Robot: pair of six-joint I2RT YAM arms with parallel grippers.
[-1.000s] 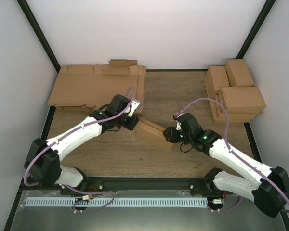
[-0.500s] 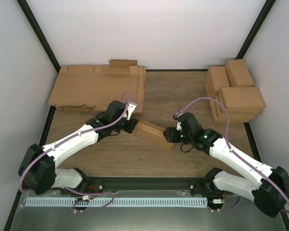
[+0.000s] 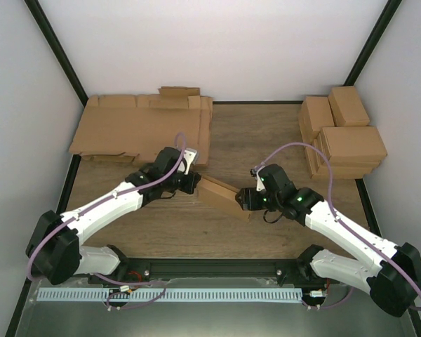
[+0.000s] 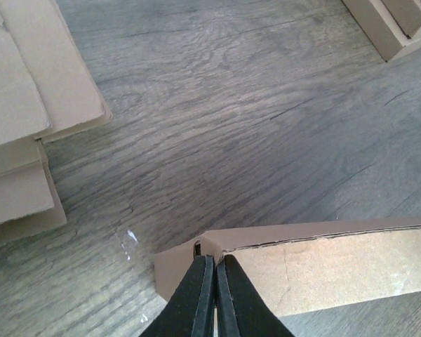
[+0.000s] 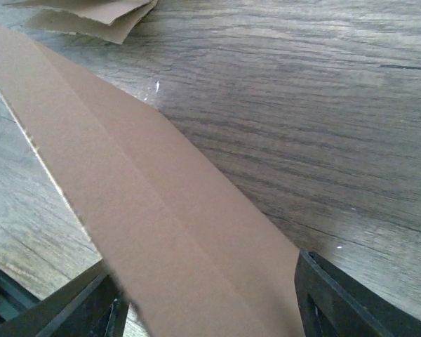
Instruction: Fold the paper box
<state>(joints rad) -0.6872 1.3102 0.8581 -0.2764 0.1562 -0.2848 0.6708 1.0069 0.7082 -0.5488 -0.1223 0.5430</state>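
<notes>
Work surface is a grey-brown wood-grain tabletop (image 3: 266, 133), sitting inside a white-walled enclosure (image 3: 217, 49) with black corner posts (image 3: 56, 53). A black base rail (image 3: 217, 268) is running along the near edge, with a slotted white strip (image 3: 168, 295) lying in front of it.

The plain brown cardboard paper box (image 3: 223, 196) is lying mid-table between the two arms, angled from upper left to lower right and folded into a long, shallow shape.

The left gripper (image 4: 215, 258) is sitting clenched, fingers pressed together, with its tips meeting the box's top edge right by a corner. Can't tell if any cardboard is caught between them.

The right gripper (image 5: 202, 265) is straddling the opposite end, one finger showing on each side of the box's width. Can't tell whether the pads are pressing on it or just standing beside it.

A pile of flat brown cardboard sheets (image 3: 144, 130) is lying at the back left, overhanging the table edge. A stack of closed brown boxes (image 3: 344, 137) is sitting at the back right, against the wall. Both are well apart from the box.
</notes>
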